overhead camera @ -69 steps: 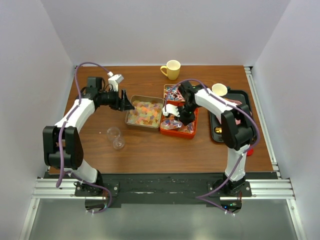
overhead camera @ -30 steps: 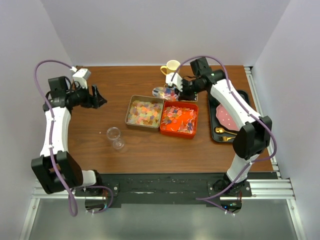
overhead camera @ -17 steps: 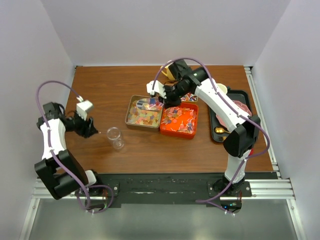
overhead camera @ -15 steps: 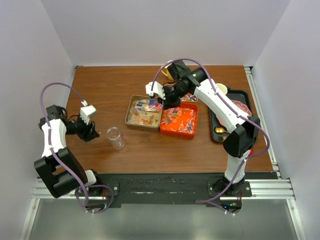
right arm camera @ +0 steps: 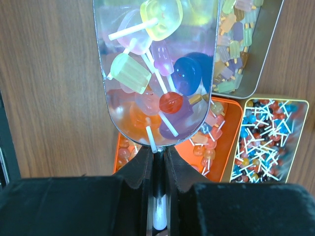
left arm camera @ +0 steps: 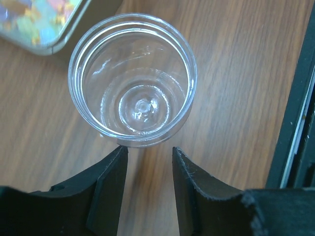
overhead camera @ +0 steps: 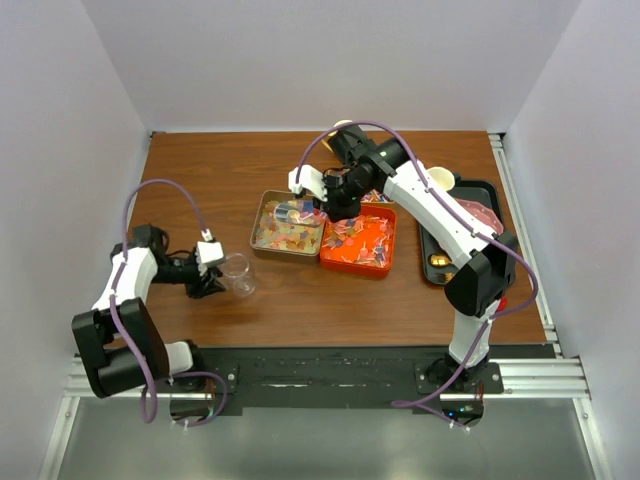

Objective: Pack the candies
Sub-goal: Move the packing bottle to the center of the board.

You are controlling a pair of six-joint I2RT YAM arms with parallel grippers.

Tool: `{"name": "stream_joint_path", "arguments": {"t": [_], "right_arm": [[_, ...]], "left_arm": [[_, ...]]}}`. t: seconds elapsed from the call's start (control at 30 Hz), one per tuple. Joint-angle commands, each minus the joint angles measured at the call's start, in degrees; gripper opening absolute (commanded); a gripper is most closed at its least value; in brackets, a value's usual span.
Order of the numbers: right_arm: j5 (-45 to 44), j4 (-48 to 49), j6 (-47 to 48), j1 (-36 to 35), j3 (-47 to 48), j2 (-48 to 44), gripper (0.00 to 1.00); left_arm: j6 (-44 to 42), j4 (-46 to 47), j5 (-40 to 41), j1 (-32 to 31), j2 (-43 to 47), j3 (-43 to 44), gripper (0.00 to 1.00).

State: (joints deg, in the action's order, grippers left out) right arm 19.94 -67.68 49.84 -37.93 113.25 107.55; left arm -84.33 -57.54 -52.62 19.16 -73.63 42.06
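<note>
The candies lie in three tins: pastel ones in a silver tin (overhead camera: 285,228) (right arm camera: 241,44), orange-red ones in an orange tin (overhead camera: 362,243) (right arm camera: 221,142), red-blue-white ones in a tin behind (overhead camera: 378,195) (right arm camera: 268,135). My right gripper (overhead camera: 322,205) (right arm camera: 157,157) is shut on the handle of a metal scoop (overhead camera: 298,212) (right arm camera: 157,73) heaped with mixed candies, held above the silver tin's edge. A clear empty jar (overhead camera: 238,270) (left arm camera: 133,78) stands upright on the table. My left gripper (overhead camera: 217,280) (left arm camera: 147,157) is open just beside the jar, its fingertips at the jar's near wall.
A black tray (overhead camera: 497,188) at the right holds a pink plate (overhead camera: 485,212), a gold spoon (overhead camera: 442,262) and a small cup (overhead camera: 438,178). The black base rail runs along the table's near edge (left arm camera: 295,123).
My left arm swung from beside the silver tin to the jar. My right arm carried the loaded scoop from the orange tin over toward the silver tin.
</note>
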Motion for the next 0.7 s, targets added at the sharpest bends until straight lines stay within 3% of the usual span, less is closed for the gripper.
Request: {"name": "stream_joint_path", "arguments": {"t": [0.0, 0.37, 0.57, 0.67], "right_arm": [[-1.84, 0.97, -2.12, -1.0, 0.83, -3.31, 0.0], [-3.86, -0.34, 1.38, -2.41, 1.17, -2.61, 0.0], [-7.02, -5.7, 8.58, -4.87, 5.83, 0.29, 0.0], [-9.31, -7.81, 12.28, -6.19, 6.71, 1.61, 0.0]], "left_arm": [[5.4, 7.44, -4.24, -4.65, 1.55, -0.84, 0.45], [19.02, 15.52, -6.0, -14.85, 1.38, -0.67, 0.46], [23.77, 13.5, -1.26, -13.45, 5.14, 1.88, 0.54], [32.37, 17.18, 1.46, -9.5, 8.31, 1.27, 0.58]]}}
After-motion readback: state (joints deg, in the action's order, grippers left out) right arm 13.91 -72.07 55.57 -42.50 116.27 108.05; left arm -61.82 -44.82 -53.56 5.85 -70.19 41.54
